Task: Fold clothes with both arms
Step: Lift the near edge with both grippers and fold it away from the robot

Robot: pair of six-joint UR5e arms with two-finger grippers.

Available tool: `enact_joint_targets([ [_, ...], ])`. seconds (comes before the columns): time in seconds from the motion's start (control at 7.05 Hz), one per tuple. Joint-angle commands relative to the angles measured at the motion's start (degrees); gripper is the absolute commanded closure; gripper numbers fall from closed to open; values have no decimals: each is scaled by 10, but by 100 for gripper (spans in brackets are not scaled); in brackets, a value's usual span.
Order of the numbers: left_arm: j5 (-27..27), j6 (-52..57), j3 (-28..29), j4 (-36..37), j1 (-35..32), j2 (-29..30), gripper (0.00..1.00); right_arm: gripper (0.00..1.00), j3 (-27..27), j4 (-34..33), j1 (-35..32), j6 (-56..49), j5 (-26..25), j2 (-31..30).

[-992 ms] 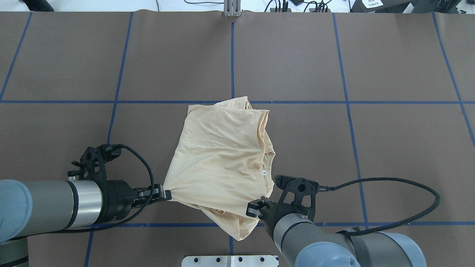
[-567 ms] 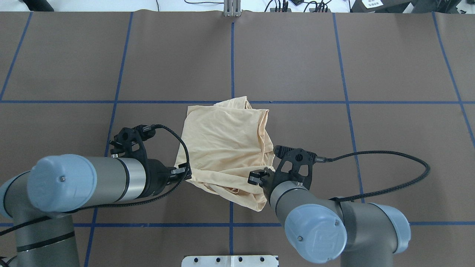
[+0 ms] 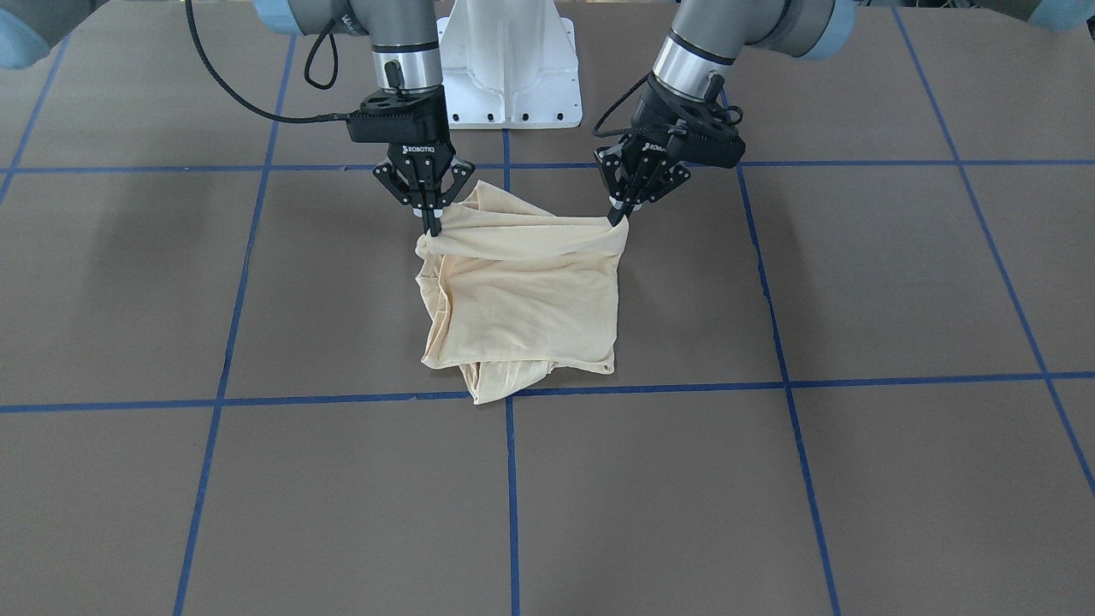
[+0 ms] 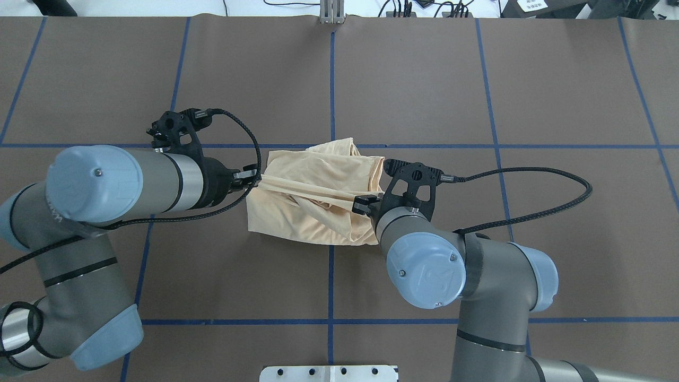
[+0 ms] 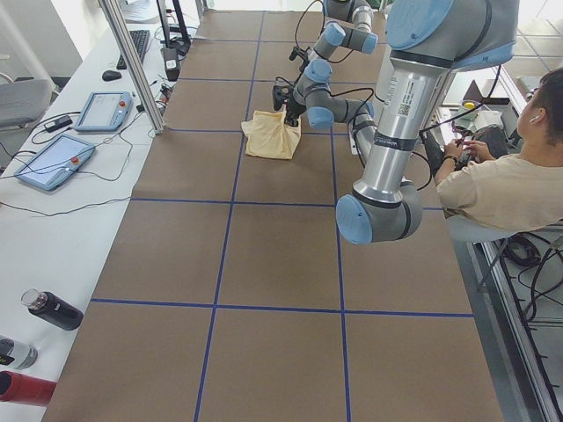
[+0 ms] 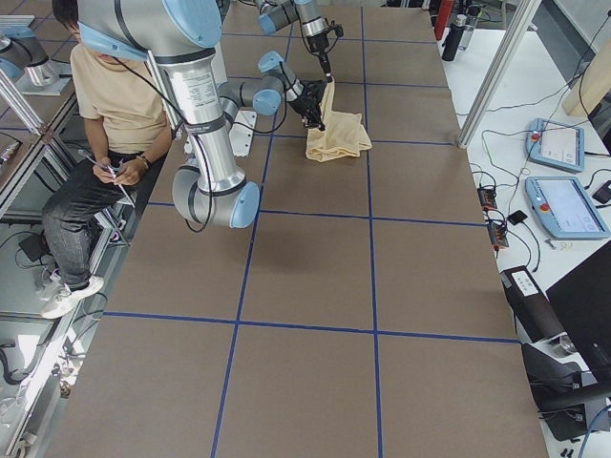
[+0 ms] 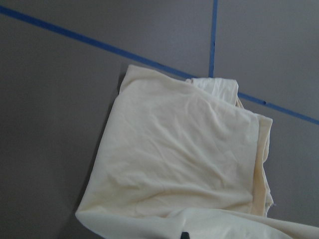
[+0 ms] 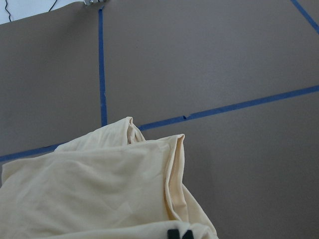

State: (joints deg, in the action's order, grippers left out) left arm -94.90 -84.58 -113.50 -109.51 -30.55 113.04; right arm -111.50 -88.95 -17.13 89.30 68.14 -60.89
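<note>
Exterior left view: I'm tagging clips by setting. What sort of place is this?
Probably a robotics lab: a table gridded with blue tape, two robot arms holding a T-shirt, and teach pendants on the side bench.

Bright, even light from above; faint soft shadows on the table. Exterior views sharp. Wrist views softer, T-shirt pale and slightly washed out there.

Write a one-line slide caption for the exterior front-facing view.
Left gripper and right gripper each pinch a corner of the cream shirt, holding its edge raised.
</note>
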Motion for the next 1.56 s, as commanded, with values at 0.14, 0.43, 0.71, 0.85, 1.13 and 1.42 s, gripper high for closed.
enact_joint_targets([
  [0.14,5,13,127,-7,-24,55,100,100,95,9,-43,-12,12,59],
  [0.43,17,14,174,-39,-25,58,100,100,187,89,-63,-31,17,84],
  [0.71,17,27,189,-55,-25,58,48,4,243,112,-94,-48,61,112],
  [0.85,17,62,185,-61,-28,58,0,0,244,113,-114,-80,91,124],
  [1.13,-42,154,160,-63,-69,48,0,0,227,108,-150,-111,205,140],
  [1.42,-50,180,148,-64,-76,37,0,1,210,107,-113,-96,180,140],
])
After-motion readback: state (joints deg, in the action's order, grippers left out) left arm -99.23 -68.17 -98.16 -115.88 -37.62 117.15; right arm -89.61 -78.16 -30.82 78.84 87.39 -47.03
